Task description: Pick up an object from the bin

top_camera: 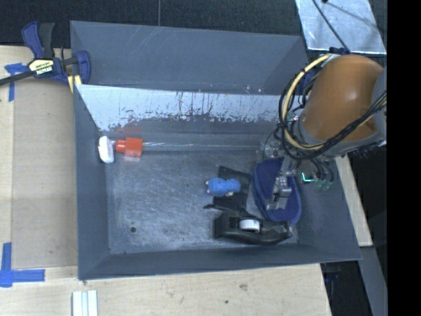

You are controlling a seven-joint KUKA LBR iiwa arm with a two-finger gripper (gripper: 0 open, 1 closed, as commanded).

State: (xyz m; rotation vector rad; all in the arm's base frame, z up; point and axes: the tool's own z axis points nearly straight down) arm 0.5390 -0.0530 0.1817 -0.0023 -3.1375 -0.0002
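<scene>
From my station I saw the arm come into the bin [164, 245] from the right, its orange cover [342, 97] and a loop of cables [287, 107] hanging over the bin's far right corner. The claw [283, 193] was low in the near right part of the bin, right on top of a dark blue rounded thing [262, 182]. That thing looked like a cup or pouch with a lighter blue edge. The claw's grey metal sat inside its outline, but I could not tell whether the claw was released or clenched, or whether it had hold of anything.

A black curved thing [230, 229] with a small white disc [249, 225] on it lay just near of the dark blue thing, touching or almost touching it, close to the bin's near wall. To the left of the claw lay a small bright blue thing [223, 186]. A black flat piece [231, 172] was on its far side and another dark piece on its near side. I could not make out whether those pieces were joined.

Well apart from all this, an orange piece [129, 147] with a white end [105, 150] lay on its side at the far left of the floor, against the foot of the far wall.
</scene>
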